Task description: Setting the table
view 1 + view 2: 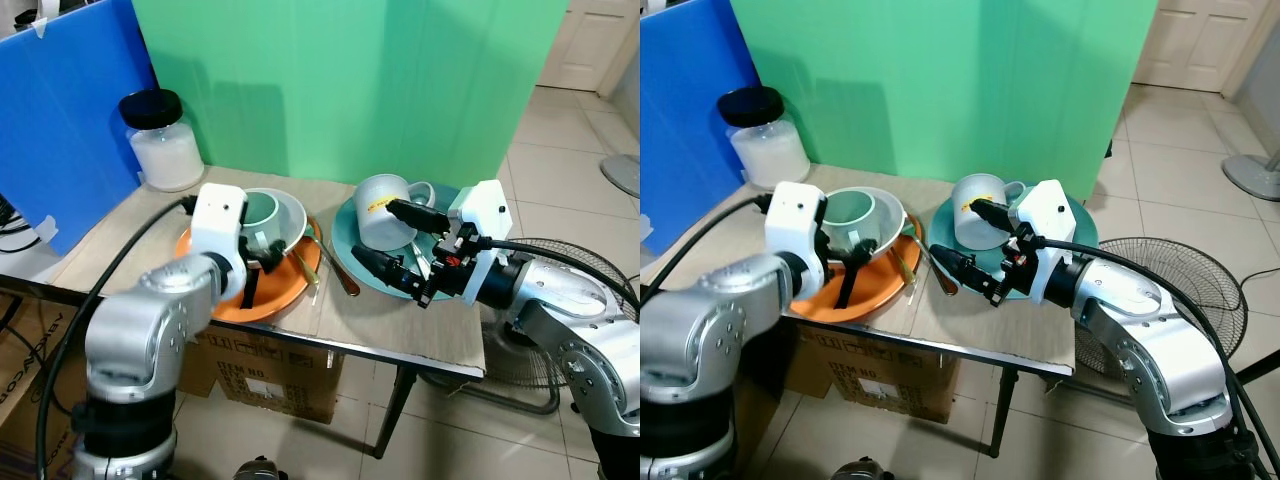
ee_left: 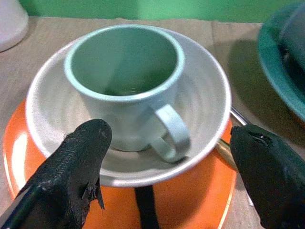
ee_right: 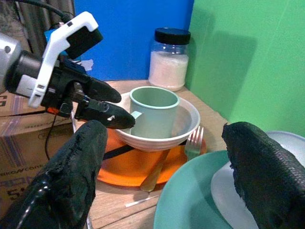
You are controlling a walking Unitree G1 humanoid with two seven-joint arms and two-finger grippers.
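The green cup (image 2: 126, 90) sat in the white bowl (image 2: 200, 105) on the orange plate (image 1: 275, 295), on the table's (image 1: 390, 330) left side. The left gripper (image 2: 167, 176) hovered just before the bowl, fingers wide open and empty. The right gripper (image 1: 400, 240), also open and empty, flanked the white mug (image 1: 380, 210) on the teal plate (image 1: 350, 255). Best to close squarely on each cup's wall and lift straight up, clear of the fork (image 3: 193, 143)

left arm bent inward, wrist level, left gripper (image 1: 262, 262) pointing forward, jaws spread wide. right arm reaching in from right side, elbow low, right gripper (image 1: 398, 238) pointing toward robot's left, jaws spread wide, fingers side by side.
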